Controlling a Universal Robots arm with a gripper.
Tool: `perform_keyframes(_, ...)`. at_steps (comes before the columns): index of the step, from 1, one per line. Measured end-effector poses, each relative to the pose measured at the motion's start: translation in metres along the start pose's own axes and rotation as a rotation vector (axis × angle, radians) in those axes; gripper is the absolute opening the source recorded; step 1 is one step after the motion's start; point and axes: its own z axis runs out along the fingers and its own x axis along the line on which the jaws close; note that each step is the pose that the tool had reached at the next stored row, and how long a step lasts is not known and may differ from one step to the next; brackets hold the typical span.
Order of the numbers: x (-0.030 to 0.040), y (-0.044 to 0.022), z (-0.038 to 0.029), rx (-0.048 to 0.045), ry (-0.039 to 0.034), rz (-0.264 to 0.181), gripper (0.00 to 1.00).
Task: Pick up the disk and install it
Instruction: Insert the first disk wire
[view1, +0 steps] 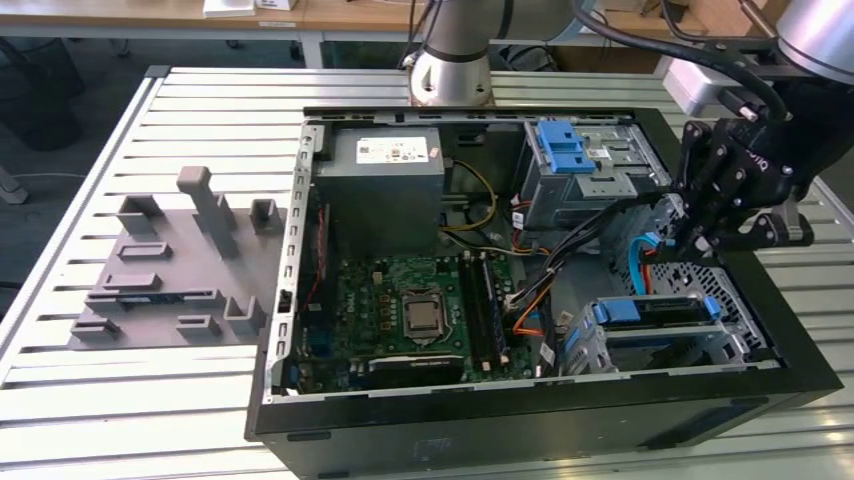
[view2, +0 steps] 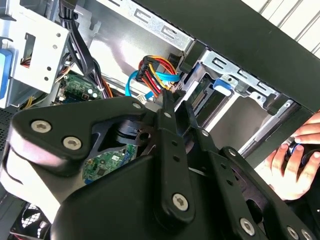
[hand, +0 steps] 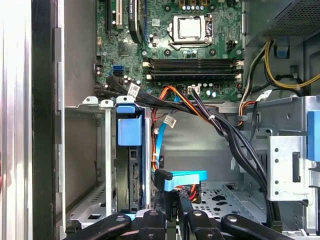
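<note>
Inside the drive cage (hand: 106, 150), 1 disk (hand: 134, 170); nearby, 1 gripper (view1: 674, 252).

Black gripper (view2: 175, 107) up close, aimed toward a bundle of red, yellow and blue cables (view2: 155, 75). Just beside the bundle, a metal drive cage (view2: 235, 75) with a blue tab (view2: 223, 85). Beyond the black case wall (view2: 240, 30), a person's hand (view2: 292, 160).

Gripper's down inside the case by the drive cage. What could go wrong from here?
1. Snagging: the gripper sits right beside the blue SATA cable and the red and yellow wires; a careless move might tug a connector loose.
2. A person's hand is close to the computer case in the second wrist view; an outward swing may reach it.
</note>
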Motion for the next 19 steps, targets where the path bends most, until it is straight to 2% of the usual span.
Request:
perform_keyframes(1, 0.0, 0.0, 0.0001, 0.0, 0.0001, 0.0, 0.24)
perform_keyframes(2, 0.0, 0.0, 0.0002, 0.0, 0.0, 0.0, 0.17)
perform_keyframes(3, 0.0, 0.0, 0.0003, 0.0, -0.0001, 0.0, 0.17)
perform_keyframes(4, 0.0, 0.0, 0.0003, 0.0, -0.0001, 0.0, 0.11)
perform_keyframes(9, -0.0001, -0.0007, 0.0004, -0.0047, 0.0, 0.001, 0.1)
perform_keyframes(11, -0.0001, -0.0008, 0.0003, -0.0046, 0.0055, 0.001, 0.1)
perform_keyframes(14, 0.0, -0.0008, 0.0003, -0.0037, 0.0237, 0.001, 0.11)
perform_keyframes(16, 0.0, -0.0008, 0.0004, -0.0036, 0.0282, 0.001, 0.11)
perform_keyframes(17, -0.0001, -0.0008, 0.0003, -0.0036, 0.0306, 0.001, 0.17)
perform_keyframes(19, 0.0, -0.0008, 0.0003, -0.0035, 0.0346, 0.001, 0.17)
